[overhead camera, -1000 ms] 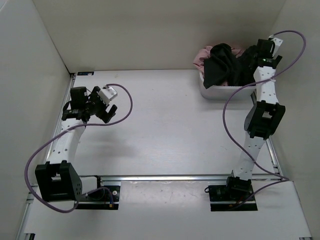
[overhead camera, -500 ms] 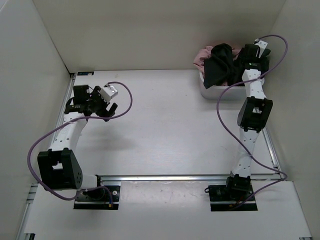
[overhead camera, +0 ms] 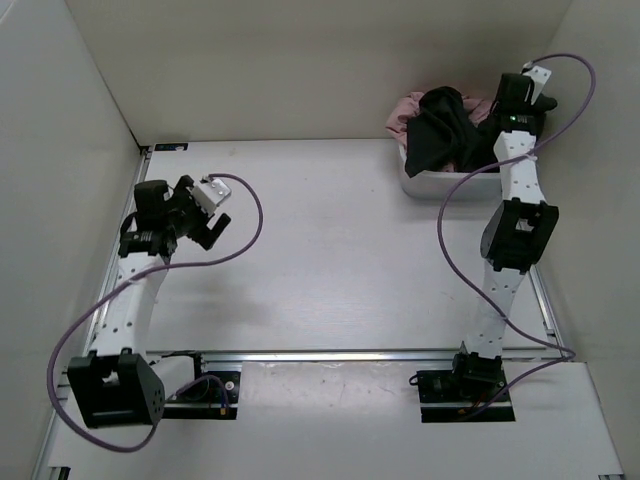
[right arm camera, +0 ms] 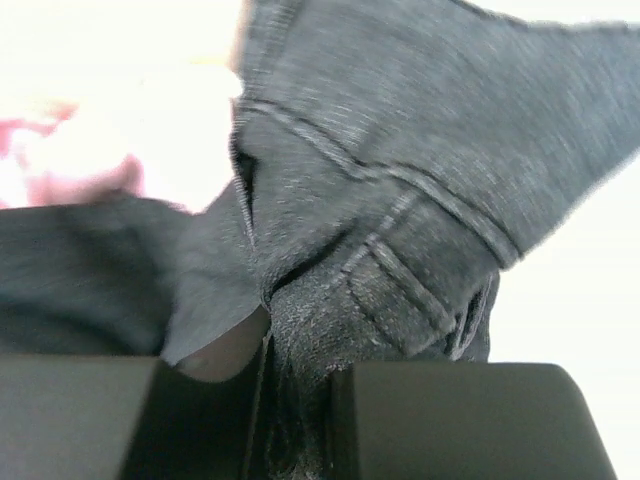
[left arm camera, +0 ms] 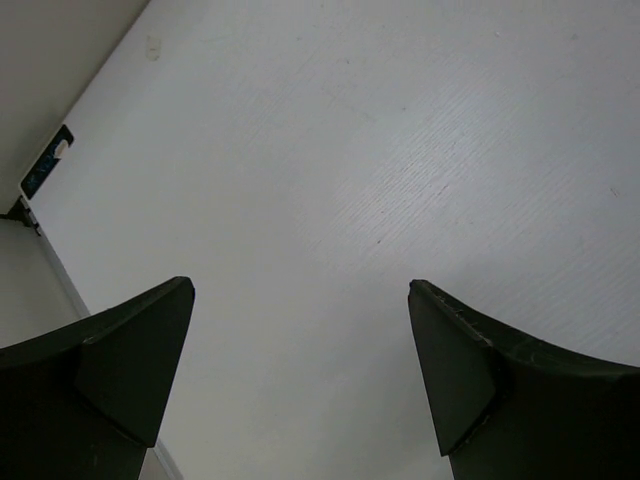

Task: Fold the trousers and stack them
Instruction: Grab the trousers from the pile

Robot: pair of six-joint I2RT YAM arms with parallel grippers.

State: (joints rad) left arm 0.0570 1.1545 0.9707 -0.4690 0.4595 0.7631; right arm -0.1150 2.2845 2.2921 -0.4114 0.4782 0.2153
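The right gripper (right arm camera: pixel 297 425) has its two fingers (right arm camera: pixel 130 420) drawn in close, with a fold of the trousers (right arm camera: pixel 400 200) pinched in the narrow gap between them; seams and stitching run across the dark cloth just above the grip. From above, this gripper (overhead camera: pixel 497 105) reaches down into the bin (overhead camera: pixel 430 186) at the far right corner of the table, where the trousers (overhead camera: pixel 440 130) lie bunched in one dark heap that spills over the bin's near wall. The left gripper (left arm camera: pixel 300 288) stands wide, its two dark fingers (left arm camera: pixel 120 370) well apart and nothing between them but bare table; in the overhead view it (overhead camera: pixel 210 228) hangs over the left side of the table, well apart from the bin. Counted: two arms, two grippers, one bin, one pair of black trousers, and one pink garment (overhead camera: pixel 405 108) crumpled in the bin beside and partly under the trousers, seen as a blurred pink patch (right arm camera: pixel 60 170) at the left of the right wrist view. One purple cable (overhead camera: pixel 250 215) loops from the left arm, a second (overhead camera: pixel 445 230) from the right. The table (overhead camera: pixel 320 260) is white with a faint wood grain, a metal rail (overhead camera: pixel 340 354) runs along its near edge between the arm bases, and plain pale walls (overhead camera: pixel 300 70) close it in at the back and on both sides
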